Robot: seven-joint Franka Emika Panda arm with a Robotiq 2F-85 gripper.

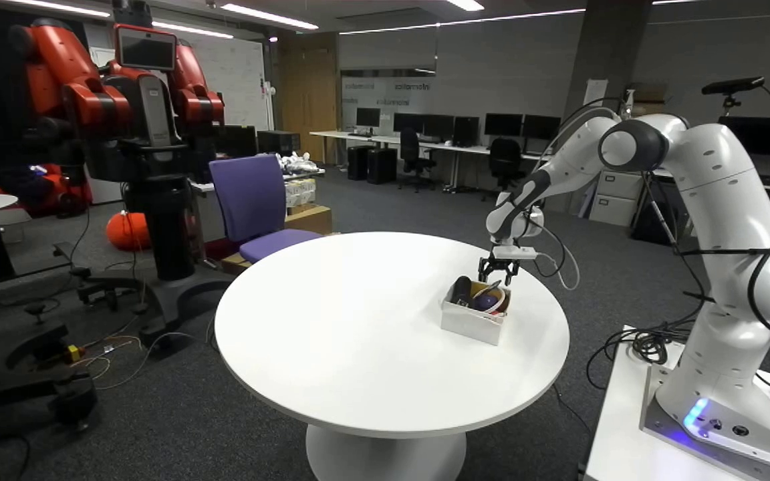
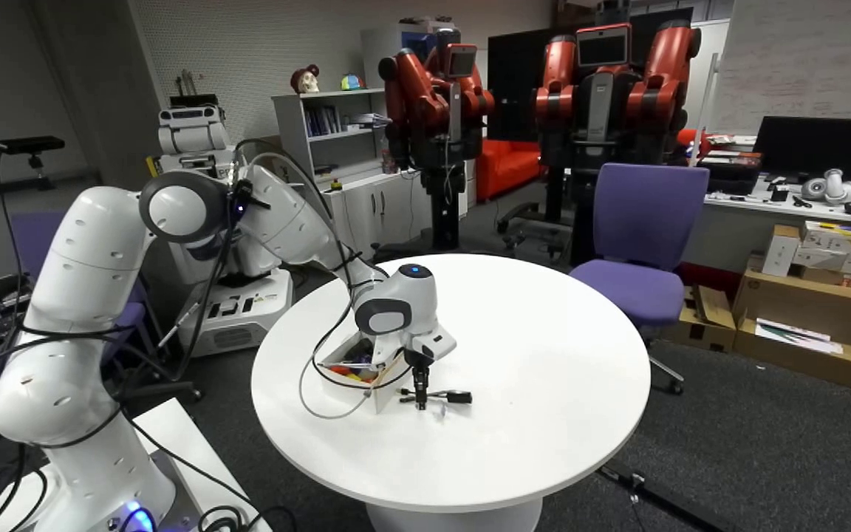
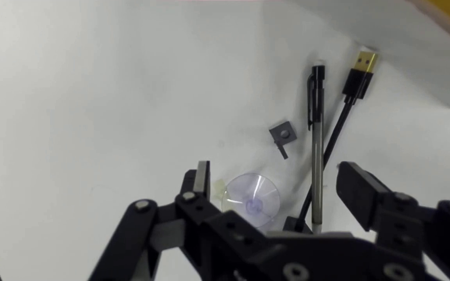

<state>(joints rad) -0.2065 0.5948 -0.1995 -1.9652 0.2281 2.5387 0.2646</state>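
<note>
My gripper (image 3: 275, 173) is open and empty, pointing down over a white round table (image 1: 331, 321). In the wrist view a clear suction cup (image 3: 250, 199) lies between the fingers, nearer the left one. A pen (image 3: 317, 156) with a black clip lies between them too, nearer the right finger. It crosses a black cable (image 3: 340, 121) with a gold USB plug. A small grey square piece (image 3: 281, 132) with a hole lies ahead of the fingertips. In both exterior views the gripper (image 2: 421, 399) is beside a white box (image 1: 472, 324). The fingertips do not touch the table.
The box holds a black object (image 1: 462, 290), a purple ball (image 1: 485, 302) and other items. Its edge shows at the wrist view's top right. A purple chair (image 2: 640, 236) stands by the table. A hose (image 2: 303, 399) loops from the arm past the box.
</note>
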